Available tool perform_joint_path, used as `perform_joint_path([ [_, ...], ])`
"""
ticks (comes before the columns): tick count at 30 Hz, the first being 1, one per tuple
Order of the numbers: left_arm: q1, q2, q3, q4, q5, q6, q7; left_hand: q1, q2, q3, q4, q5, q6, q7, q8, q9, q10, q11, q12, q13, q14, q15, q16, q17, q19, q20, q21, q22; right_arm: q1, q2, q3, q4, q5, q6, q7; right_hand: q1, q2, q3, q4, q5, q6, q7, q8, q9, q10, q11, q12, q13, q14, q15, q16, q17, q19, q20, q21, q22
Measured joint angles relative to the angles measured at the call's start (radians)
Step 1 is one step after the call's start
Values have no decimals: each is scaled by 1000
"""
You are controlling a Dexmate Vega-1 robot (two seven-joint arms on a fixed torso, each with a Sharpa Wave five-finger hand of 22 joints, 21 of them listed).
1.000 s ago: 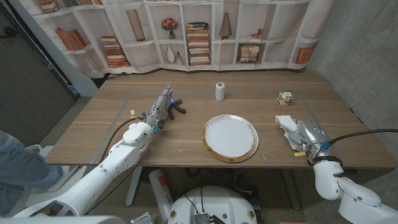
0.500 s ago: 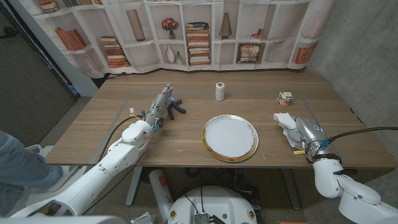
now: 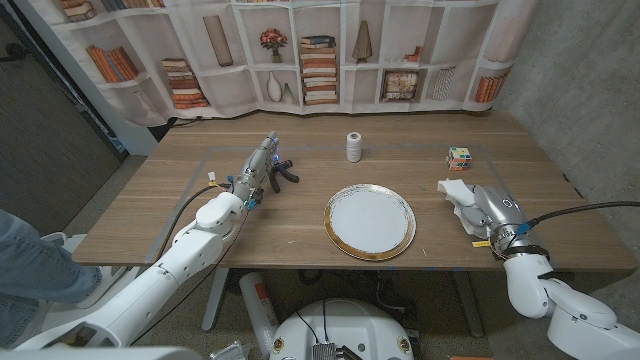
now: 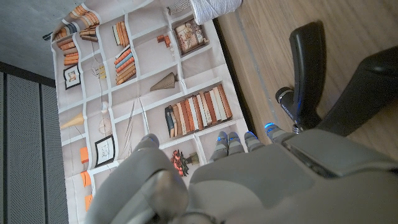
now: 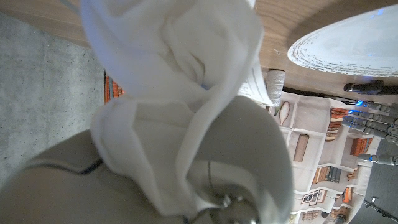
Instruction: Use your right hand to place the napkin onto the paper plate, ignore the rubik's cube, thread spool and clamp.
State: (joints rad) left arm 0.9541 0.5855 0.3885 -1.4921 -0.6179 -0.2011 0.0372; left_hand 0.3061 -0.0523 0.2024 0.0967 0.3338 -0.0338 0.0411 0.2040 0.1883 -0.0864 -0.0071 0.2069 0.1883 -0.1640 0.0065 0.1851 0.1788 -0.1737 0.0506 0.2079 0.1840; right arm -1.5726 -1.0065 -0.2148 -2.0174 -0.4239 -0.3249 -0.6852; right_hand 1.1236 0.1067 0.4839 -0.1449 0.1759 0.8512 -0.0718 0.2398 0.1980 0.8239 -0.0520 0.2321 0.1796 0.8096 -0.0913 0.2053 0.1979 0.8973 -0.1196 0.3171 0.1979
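The napkin (image 3: pixel 456 191), white and crumpled, is gripped by the right hand (image 3: pixel 484 208) near the desk's (image 3: pixel 180 215) right edge, well apart from the paper plate (image 3: pixel 369 221), which is seen at the desk's middle front with a gold rim. In the right wrist view the cloth (image 5: pixel 180 93) is bunched against the hand. The left hand (image 3: pixel 262 166) is stretched out above the desk with nothing held, its fingertips beside the dark clamp (image 3: pixel 283 171). The thread spool (image 3: pixel 353 147) is stood upright behind the plate, and the rubik's cube (image 3: pixel 459 157) is placed behind the napkin.
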Motion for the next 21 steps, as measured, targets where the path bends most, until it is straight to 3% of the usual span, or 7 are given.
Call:
perform_joint_path([
  [21, 32, 12, -6, -46, 10, -4, 21, 0, 0, 0, 0, 0, 0, 0, 0, 0, 4, 4, 0, 0, 0, 0, 0, 0, 6, -6, 0, 0, 8, -9, 19, 5, -47, 109, 4, 8, 8, -17, 0, 0, 17, -7, -15, 5, 16, -9, -8, 0, 5, -5, 0, 0, 0, 0, 6, 0],
])
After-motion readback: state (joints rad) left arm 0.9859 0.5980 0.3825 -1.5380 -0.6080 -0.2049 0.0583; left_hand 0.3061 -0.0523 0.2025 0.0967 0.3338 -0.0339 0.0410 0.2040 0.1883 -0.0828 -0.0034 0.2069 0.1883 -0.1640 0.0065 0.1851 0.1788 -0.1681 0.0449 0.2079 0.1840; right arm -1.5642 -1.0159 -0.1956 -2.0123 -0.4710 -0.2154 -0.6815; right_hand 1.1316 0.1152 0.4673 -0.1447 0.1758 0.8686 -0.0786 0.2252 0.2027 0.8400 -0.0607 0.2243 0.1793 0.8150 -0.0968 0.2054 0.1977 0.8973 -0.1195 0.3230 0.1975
